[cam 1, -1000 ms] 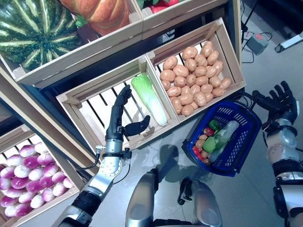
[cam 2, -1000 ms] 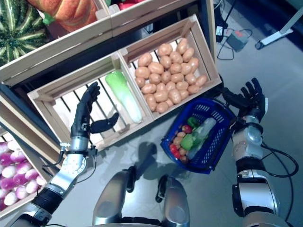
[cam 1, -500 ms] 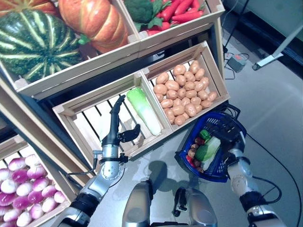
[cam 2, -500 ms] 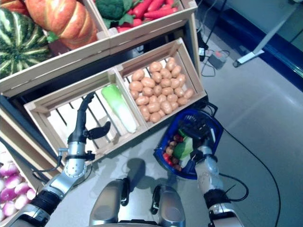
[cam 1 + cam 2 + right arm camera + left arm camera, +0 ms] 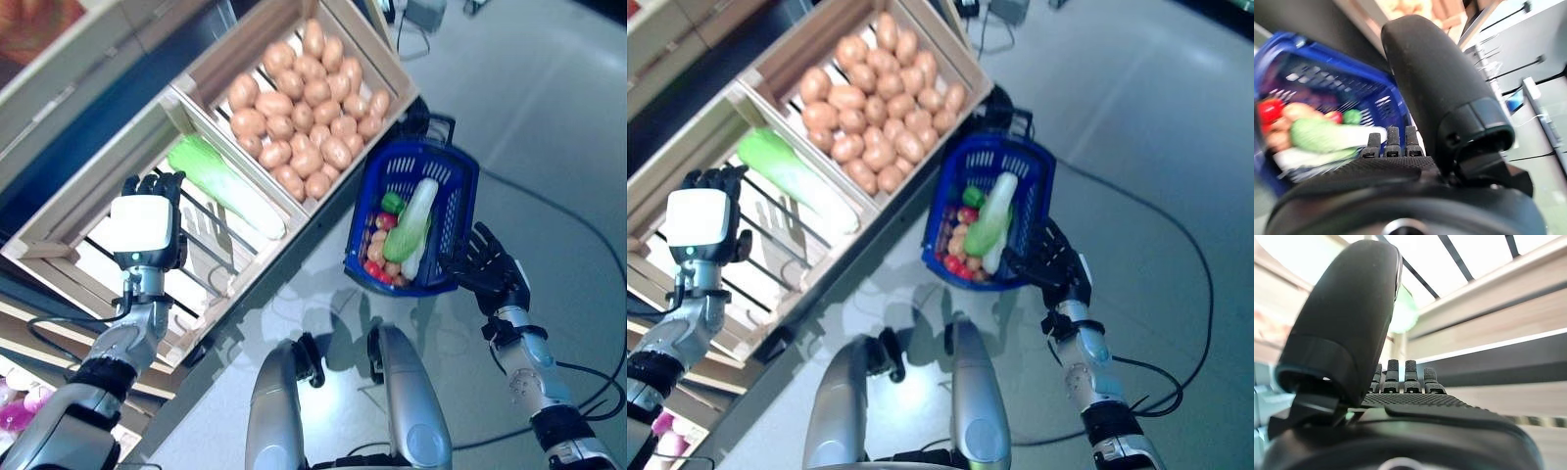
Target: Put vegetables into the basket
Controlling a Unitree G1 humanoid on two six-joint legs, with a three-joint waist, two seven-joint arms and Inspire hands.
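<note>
The blue basket (image 5: pixel 416 211) sits on the grey floor (image 5: pixel 549 117) just beside the crate of potatoes (image 5: pixel 304 113), and it already holds two cabbages (image 5: pixel 411 225), a green pepper and some red and brown pieces. The right robot hand (image 5: pixel 487 271) is at the basket's near rim, fingers spread and fairly straight; whether it touches the rim is hard to say, and it grips nothing. Over on the other side, the left robot hand (image 5: pixel 145 230) hangs above the slatted crate (image 5: pixel 98 245), back of the hand to the camera, fingers bent slightly at the tips and empty. One long green cabbage (image 5: pixel 220 186) lies in that crate, near the hand but apart from it. My read: this is the reach for the next vegetable. The next move calls for bringing the left robot hand onto that cabbage, closing round its thick middle, then carrying it across to the basket. The crates stand tilted on a wooden shelf, with cables trailing over the floor beyond.
</note>
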